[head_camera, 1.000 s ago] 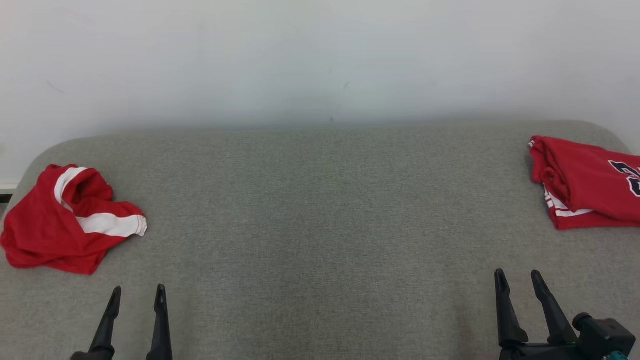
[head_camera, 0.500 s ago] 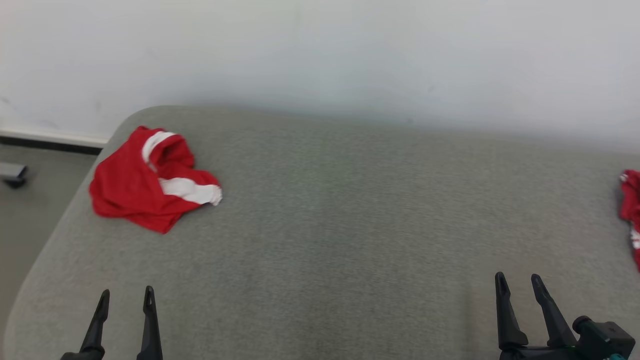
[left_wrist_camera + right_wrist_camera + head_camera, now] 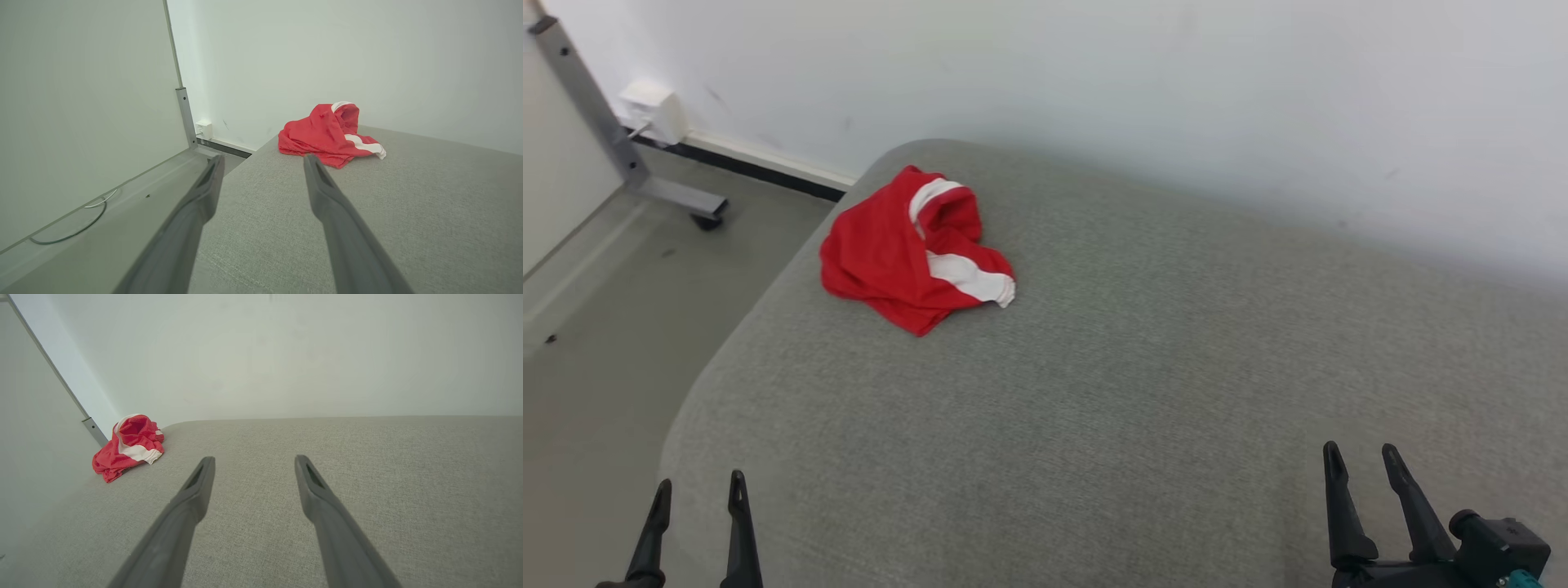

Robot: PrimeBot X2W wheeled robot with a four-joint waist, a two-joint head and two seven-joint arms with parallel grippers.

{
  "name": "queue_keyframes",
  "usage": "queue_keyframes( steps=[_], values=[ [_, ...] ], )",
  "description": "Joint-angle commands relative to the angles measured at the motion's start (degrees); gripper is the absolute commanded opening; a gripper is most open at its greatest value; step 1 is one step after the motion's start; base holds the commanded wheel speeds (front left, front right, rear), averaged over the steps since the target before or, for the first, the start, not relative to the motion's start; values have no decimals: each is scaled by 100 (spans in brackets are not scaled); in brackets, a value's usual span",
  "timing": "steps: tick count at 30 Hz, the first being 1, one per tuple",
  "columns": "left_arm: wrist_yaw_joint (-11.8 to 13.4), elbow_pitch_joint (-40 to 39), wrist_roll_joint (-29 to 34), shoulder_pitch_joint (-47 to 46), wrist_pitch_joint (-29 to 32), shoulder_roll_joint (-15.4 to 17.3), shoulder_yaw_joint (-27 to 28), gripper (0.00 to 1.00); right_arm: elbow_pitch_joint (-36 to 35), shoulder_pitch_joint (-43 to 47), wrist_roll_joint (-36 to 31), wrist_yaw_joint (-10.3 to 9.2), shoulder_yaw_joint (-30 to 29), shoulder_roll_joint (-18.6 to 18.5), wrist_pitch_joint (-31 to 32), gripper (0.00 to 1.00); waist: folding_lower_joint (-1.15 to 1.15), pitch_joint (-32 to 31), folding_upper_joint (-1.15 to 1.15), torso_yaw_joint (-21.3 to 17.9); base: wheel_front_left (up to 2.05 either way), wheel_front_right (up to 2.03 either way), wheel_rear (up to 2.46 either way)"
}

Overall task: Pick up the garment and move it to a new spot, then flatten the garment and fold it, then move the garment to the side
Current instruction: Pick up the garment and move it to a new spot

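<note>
A crumpled red garment with white bands (image 3: 907, 249) lies near the far left corner of the grey padded surface (image 3: 1143, 392). From the left wrist it shows as the garment (image 3: 327, 134) ahead and slightly right of the fingers; from the right wrist the garment (image 3: 128, 447) sits far off to the left. My left gripper (image 3: 698, 490) hangs open over the surface's near left edge, well short of the garment. My right gripper (image 3: 1360, 457) stands open at the near right, nothing between its fingers.
Left of the surface the floor (image 3: 596, 327) drops away, with a grey metal post and foot (image 3: 629, 163) and a white wall box (image 3: 654, 114) by the baseboard. A white wall (image 3: 1176, 98) runs close behind the surface. A thin cable (image 3: 69, 228) lies on the floor.
The camera has swung left: the crumpled garment now sits nearer the picture's middle, the folded red garment at the right has left view, and the floor appears. Both grippers stay open.
</note>
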Motion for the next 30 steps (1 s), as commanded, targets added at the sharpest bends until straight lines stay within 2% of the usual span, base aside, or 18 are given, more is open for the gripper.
queue_keyframes(
  steps=[1,9,19,24,30],
  values=[
    [18,1,-25,47,-16,37,37,100,3,-31,-28,-17,-6,-17,-8,100,0,-20,0,247,0,0,0],
    [8,-19,-42,77,-16,108,123,100,-12,-55,-46,-17,11,-10,-16,100,0,-10,0,345,0,0,0],
    [26,84,-170,-164,-16,37,159,100,-44,-133,-13,-17,32,-74,-12,100,0,180,0,210,0,0,0],
    [-12,223,-277,-753,-13,66,96,100,-145,-282,-51,-17,-48,-203,40,100,0,465,0,23,0,0,0],
    [-62,555,-482,-2021,67,330,53,100,-366,-606,-111,-17,-99,-388,141,100,0,1117,0,-449,0,0,0]
  ],
)
